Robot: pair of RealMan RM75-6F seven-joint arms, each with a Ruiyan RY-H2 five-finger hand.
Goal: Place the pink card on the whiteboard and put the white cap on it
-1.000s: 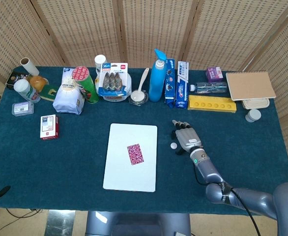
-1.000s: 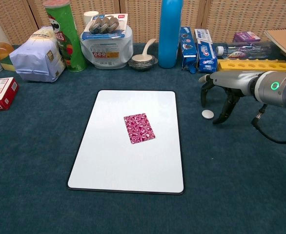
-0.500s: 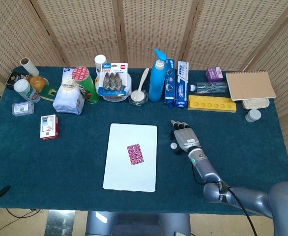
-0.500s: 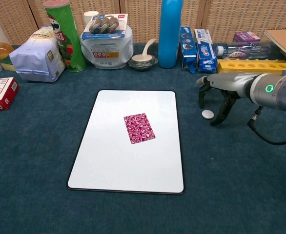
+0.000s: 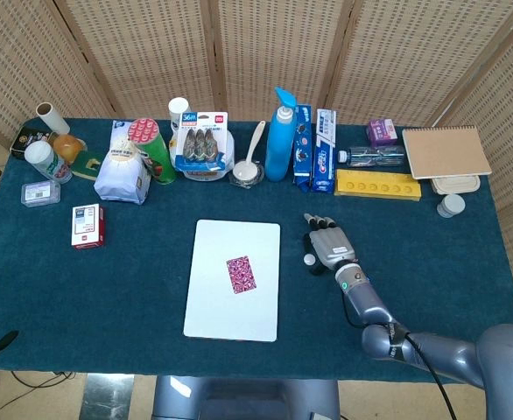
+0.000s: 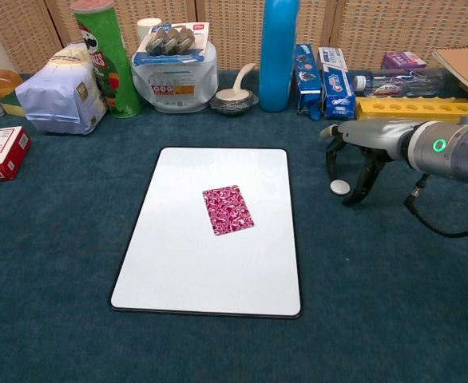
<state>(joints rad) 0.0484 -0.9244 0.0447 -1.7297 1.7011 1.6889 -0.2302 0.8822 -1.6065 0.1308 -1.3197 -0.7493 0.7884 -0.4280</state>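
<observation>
The pink patterned card (image 5: 241, 273) (image 6: 228, 210) lies flat near the middle of the whiteboard (image 5: 213, 306) (image 6: 178, 271). A small round white cap (image 5: 309, 259) (image 6: 340, 187) sits on the blue cloth just right of the board. My right hand (image 5: 327, 243) (image 6: 360, 152) is down at table level by the cap, fingers apart and straddling it, with no grip showing. My left hand shows only at the left edge of the head view.
A back row holds a blue bottle (image 5: 280, 136), toothpaste boxes (image 5: 325, 149), a yellow tray (image 5: 377, 185), a spoon in a bowl (image 5: 249, 171), a green can (image 5: 151, 149) and a white bag (image 5: 122, 175). A red box (image 5: 88, 226) lies left of the board.
My right hand has edged slightly left, closer to the cap. The card, cap and board have not moved.
</observation>
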